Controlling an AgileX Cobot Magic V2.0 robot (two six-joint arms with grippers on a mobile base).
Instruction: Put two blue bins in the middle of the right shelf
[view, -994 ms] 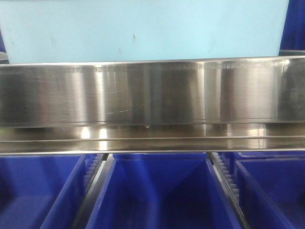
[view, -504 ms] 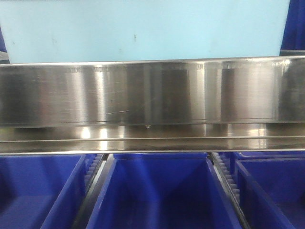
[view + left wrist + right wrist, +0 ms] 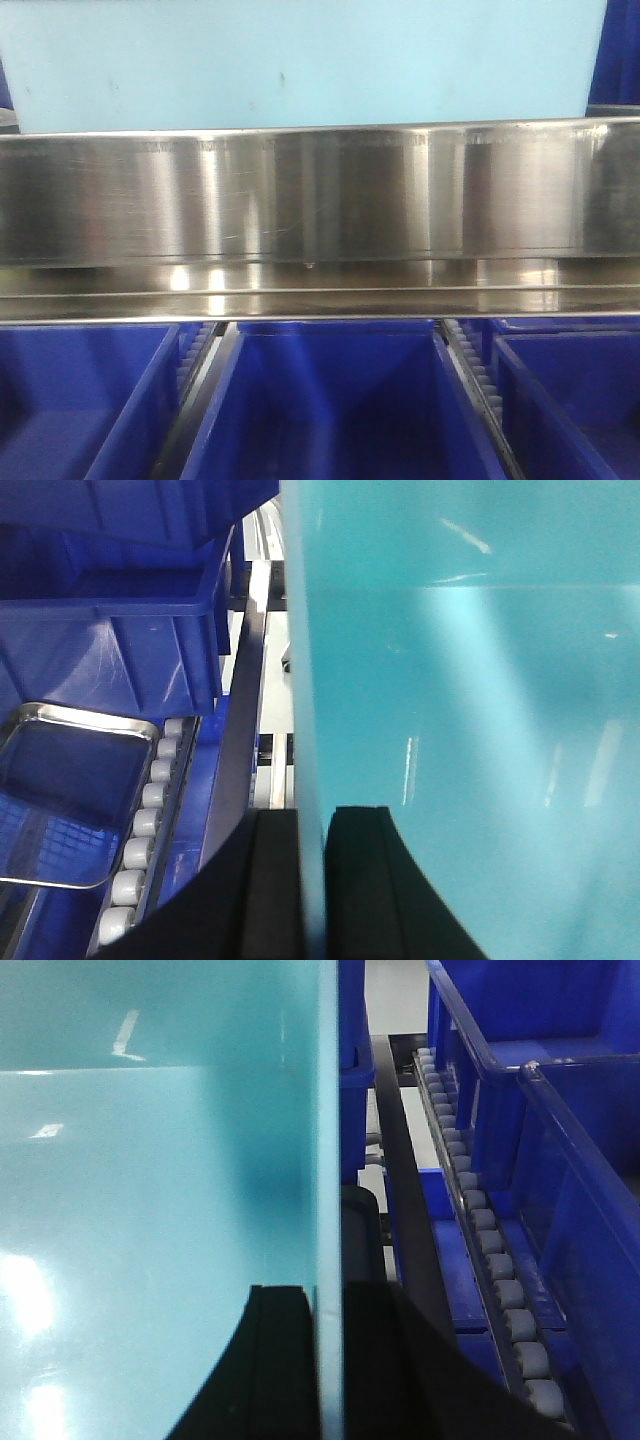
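Observation:
A light blue bin fills the top of the front view, held above a steel shelf rail. In the left wrist view my left gripper is shut on the left wall of this light blue bin, one black finger outside and one inside. In the right wrist view my right gripper is shut on the right wall of the same bin, the wall pinched between the pads. Dark blue bins sit in a row below the rail.
More dark blue bins stand left and right on roller tracks. A metal tray lies beside the rollers under stacked dark blue bins. A dark blue bin stands close on the right.

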